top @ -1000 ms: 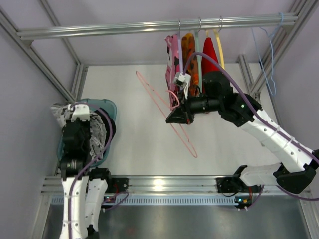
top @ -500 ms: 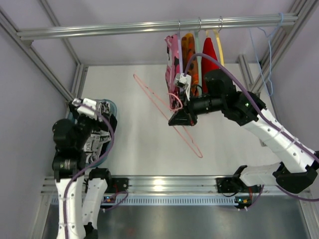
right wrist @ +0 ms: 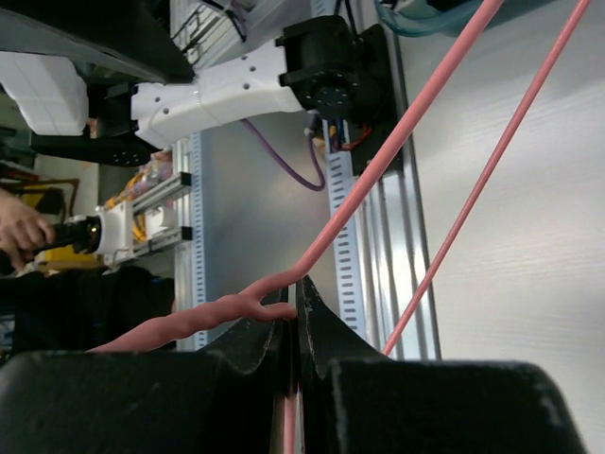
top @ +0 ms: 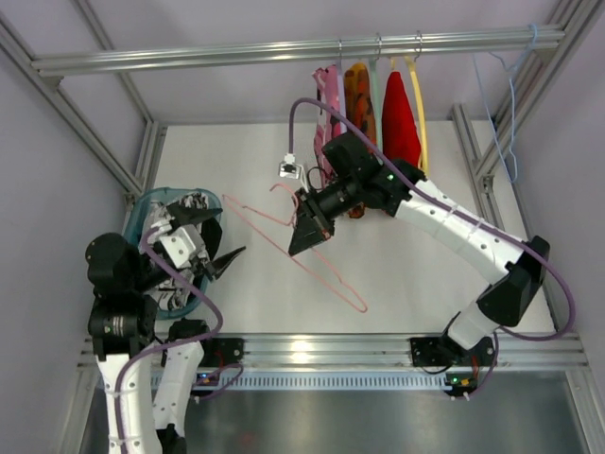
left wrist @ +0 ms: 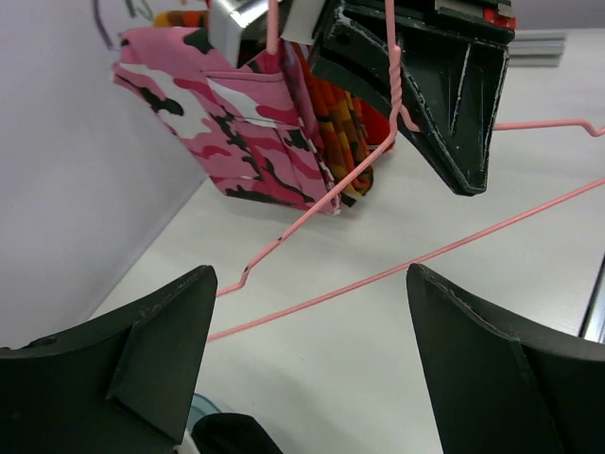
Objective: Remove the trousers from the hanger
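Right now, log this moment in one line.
left gripper: open, empty | right gripper: shut on hanger | trousers: off hanger, in teal bin

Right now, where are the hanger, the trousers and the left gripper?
the hanger [left wrist: 406, 265], left wrist view, on a straight run of wire.
the trousers [top: 192, 201], top view, on printed fabric in the basket.
the left gripper [left wrist: 310, 284], left wrist view, midway between its open fingertips.
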Motion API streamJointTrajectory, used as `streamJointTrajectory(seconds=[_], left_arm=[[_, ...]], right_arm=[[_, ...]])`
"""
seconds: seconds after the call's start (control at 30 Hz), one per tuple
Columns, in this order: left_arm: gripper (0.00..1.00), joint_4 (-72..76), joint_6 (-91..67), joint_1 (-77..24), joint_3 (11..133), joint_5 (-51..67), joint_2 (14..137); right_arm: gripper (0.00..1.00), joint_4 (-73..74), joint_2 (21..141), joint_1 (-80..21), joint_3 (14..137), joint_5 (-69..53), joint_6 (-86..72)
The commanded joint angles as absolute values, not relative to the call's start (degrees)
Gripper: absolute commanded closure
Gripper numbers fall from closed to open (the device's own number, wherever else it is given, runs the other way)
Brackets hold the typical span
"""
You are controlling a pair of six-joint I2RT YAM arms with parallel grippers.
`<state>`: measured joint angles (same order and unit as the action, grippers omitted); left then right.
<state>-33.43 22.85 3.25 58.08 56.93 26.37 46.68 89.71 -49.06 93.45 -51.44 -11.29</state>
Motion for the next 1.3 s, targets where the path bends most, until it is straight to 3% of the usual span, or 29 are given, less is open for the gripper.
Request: streamJointTrajectory(seconds=[0.0,0.3,0.5,0.53,0.57,0.67,0.83,0.97,1.1,1.27], left_arm=[[0.14,-33.66,27.33,3.52,58.01,65.38,31.19],[0.22,-33.66,38.84,3.43,54.50,62.66,33.31],[0.54,-33.66,40.70,3.08,53.17,64.33,32.96],[0.62,-33.66,40.43,2.99,53.26,64.60,32.78],[0.87,-33.66,39.91,2.99,53.35,64.86,32.87],[0.96,-33.66,37.45,3.08,53.79,64.95,33.22],[1.00,-33.75,37.09,2.90,53.88,63.37,31.73],[1.00,-33.75,37.61,2.99,54.49,61.00,31.47],[1.00,-33.66,38.93,2.99,54.76,59.60,31.99],[1.00,-33.66,44.37,2.99,54.32,57.05,31.99]], right_arm=[[1.00,40.79,91.57,-52.20,99.40,-57.74,-16.69],[1.00,38.24,96.59,-58.62,103.01,-60.38,-21.52],[1.00,38.23,97.38,-58.98,105.03,-60.21,-21.98],[1.00,38.67,97.21,-59.06,105.12,-59.42,-21.71],[0.98,38.93,96.86,-58.98,105.12,-58.81,-20.84],[0.81,40.51,95.54,-58.19,105.12,-55.55,-19.34],[0.39,44.90,92.56,-54.68,105.47,-48.11,-14.42],[0.15,50.25,88.61,-51.60,105.99,-44.04,-9.95],[0.01,57.11,86.22,-49.83,109.85,-36.42,-3.88],[0.01,69.94,88.59,-49.83,119.35,-31.91,2.71]])
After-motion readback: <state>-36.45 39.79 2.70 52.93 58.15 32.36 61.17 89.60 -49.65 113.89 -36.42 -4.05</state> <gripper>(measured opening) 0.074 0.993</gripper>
